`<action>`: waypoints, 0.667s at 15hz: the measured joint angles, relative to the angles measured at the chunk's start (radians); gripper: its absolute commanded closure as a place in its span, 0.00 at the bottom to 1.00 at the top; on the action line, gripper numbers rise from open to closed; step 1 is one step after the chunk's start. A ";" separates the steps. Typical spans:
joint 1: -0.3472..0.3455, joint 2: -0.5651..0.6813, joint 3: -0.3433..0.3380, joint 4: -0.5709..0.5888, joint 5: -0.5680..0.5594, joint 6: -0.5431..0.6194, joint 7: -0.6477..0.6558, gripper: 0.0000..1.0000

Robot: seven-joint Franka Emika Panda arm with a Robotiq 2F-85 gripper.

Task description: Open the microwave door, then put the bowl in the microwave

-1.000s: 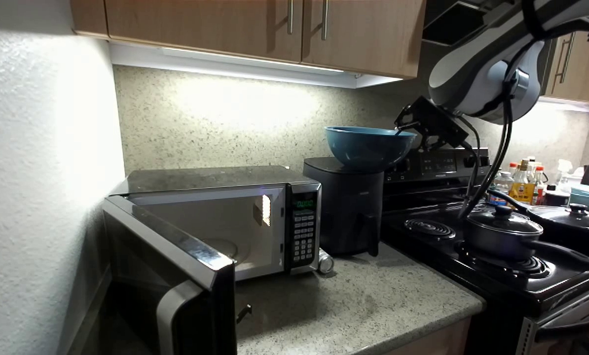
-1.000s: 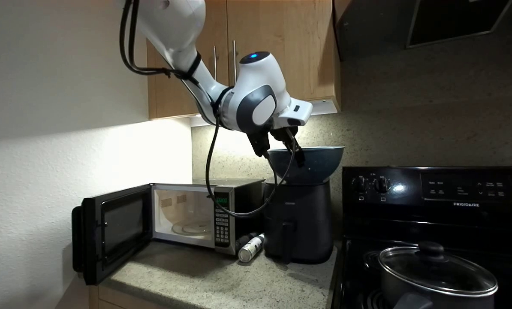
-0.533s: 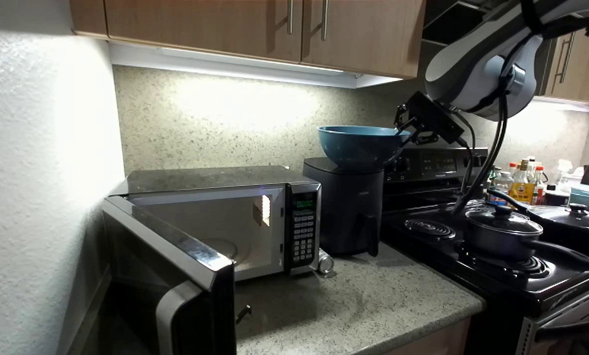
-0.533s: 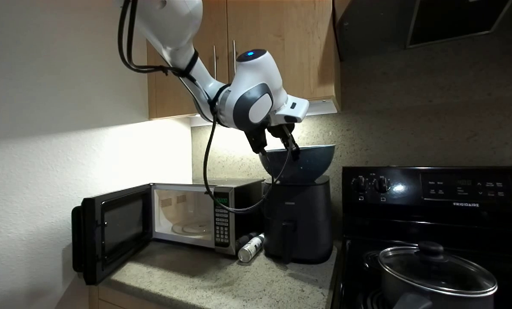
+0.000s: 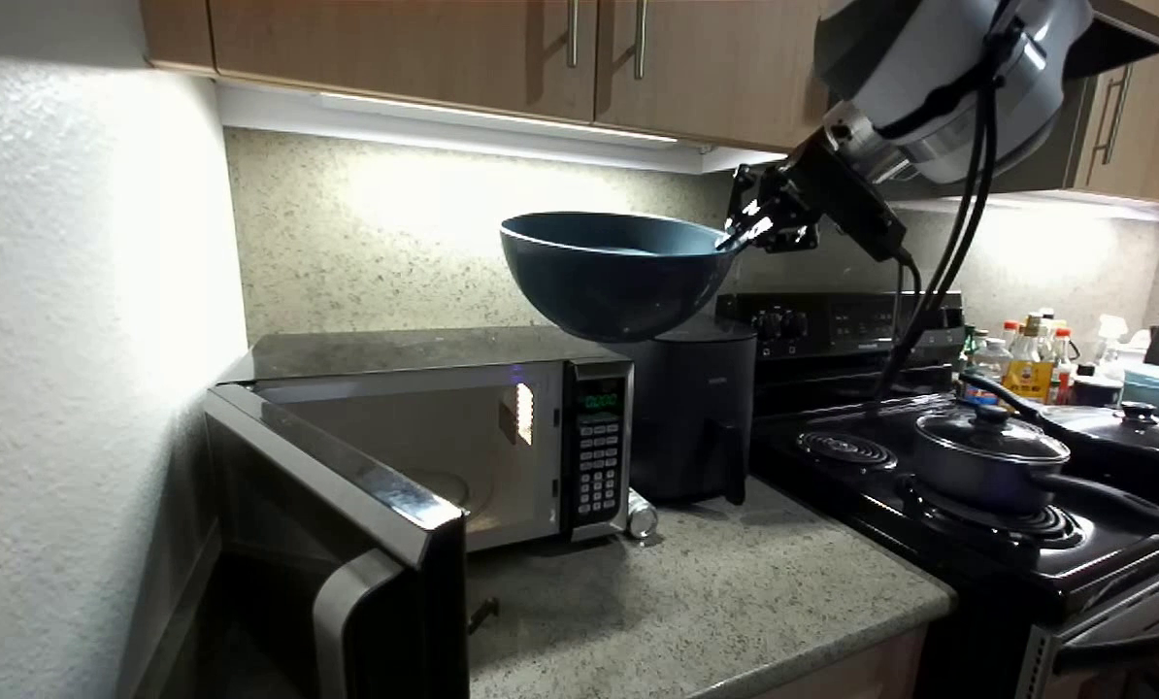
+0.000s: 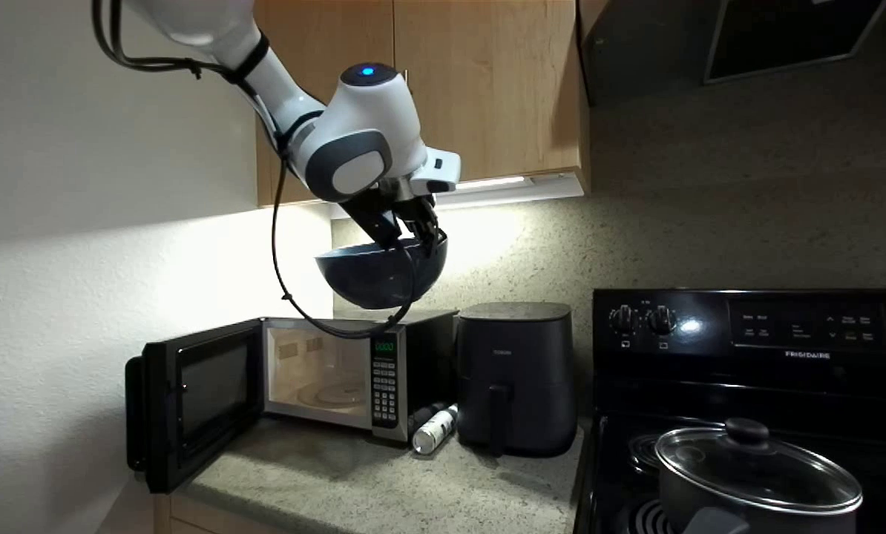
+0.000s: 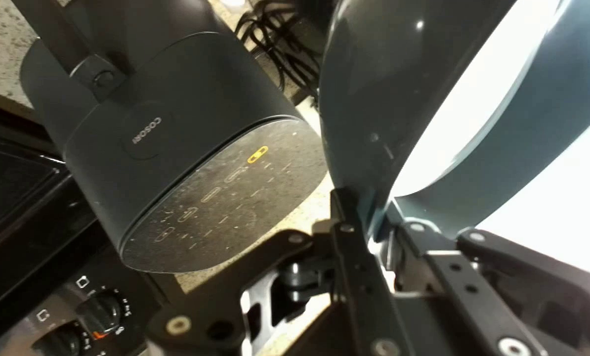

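Note:
My gripper (image 7: pixel 369 210) is shut on the rim of the dark teal-blue bowl (image 5: pixel 618 296), one finger inside the wall and one outside. The bowl hangs in the air near the microwave's top right corner in an exterior view, and its underside is off the black air fryer. It tilts slightly in an exterior view (image 6: pixel 376 278). Below and to the left stands the microwave (image 6: pixel 387 382), its lit interior with a glass turntable showing. The microwave door (image 6: pixel 202 397) is swung wide out toward the left wall. In the wrist view the bowl's wall (image 7: pixel 389 89) fills the upper right.
A black air fryer (image 6: pixel 517 378) stands right of the microwave, with a white can (image 6: pixel 435 429) lying between them. Wooden cabinets (image 5: pixel 414 49) hang above. The stove at the right bears a lidded pot (image 6: pixel 758 475). A cable loops down from the arm before the microwave.
My gripper has shut on the bowl's rim. The bowl has risen off the air fryer and moved left, toward the microwave, in both exterior views. The door has not visibly moved.

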 measured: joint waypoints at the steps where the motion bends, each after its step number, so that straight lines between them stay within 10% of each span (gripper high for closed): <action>1: 0.015 -0.024 -0.005 -0.012 0.036 -0.005 -0.043 0.88; 10: 0.037 -0.043 -0.015 -0.061 0.039 -0.035 -0.098 0.91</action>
